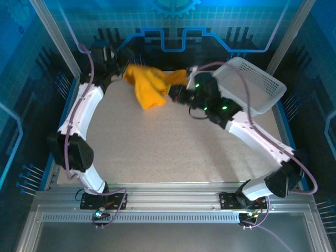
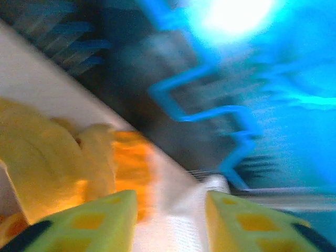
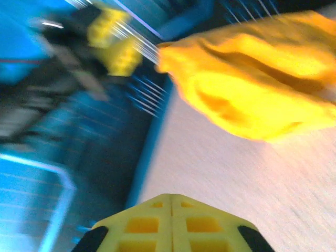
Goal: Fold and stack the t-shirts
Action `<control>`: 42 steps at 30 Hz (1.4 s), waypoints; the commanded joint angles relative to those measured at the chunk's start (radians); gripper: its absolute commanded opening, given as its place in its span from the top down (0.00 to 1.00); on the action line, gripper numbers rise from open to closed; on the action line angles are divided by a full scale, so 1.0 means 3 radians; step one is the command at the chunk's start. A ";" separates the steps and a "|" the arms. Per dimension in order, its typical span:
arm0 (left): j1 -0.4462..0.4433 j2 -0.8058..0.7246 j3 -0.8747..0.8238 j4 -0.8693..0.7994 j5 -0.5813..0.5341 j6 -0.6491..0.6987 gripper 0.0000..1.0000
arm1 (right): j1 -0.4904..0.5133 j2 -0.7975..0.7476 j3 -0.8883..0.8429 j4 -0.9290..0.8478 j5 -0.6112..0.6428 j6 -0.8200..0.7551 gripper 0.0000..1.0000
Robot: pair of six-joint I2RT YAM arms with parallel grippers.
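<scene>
Reading as a robotics lab test cell, not a home or a shop. Aluminium posts (image 1: 55,37) are framing the space. A slotted aluminium rail (image 1: 173,202) is running along the near edge, with the left arm (image 1: 81,107) and right arm (image 1: 257,136) bolted onto it. Cables (image 1: 313,181) are trailing from the arm bases. Blue wall panels (image 1: 105,21), printed with a grid, circuit lines and a gear emblem (image 1: 176,5), are closing in a speckled tabletop (image 1: 173,152). Blue light is washing over everything
</scene>
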 commanded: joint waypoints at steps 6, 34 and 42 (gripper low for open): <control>0.0137 -0.0421 -0.1228 -0.0691 -0.0550 0.0372 0.44 | -0.0392 0.0707 0.0238 -0.0938 0.0246 -0.0447 0.64; -0.1118 0.1550 -0.0487 -0.1129 -0.0395 -0.0002 0.99 | -0.1112 0.1550 0.1029 -0.1479 0.0318 -0.0592 0.52; -0.0752 -0.0222 -0.1784 -0.1130 -0.0971 0.0036 1.00 | -0.1119 0.1522 0.1010 -0.1532 0.0522 -0.0496 0.52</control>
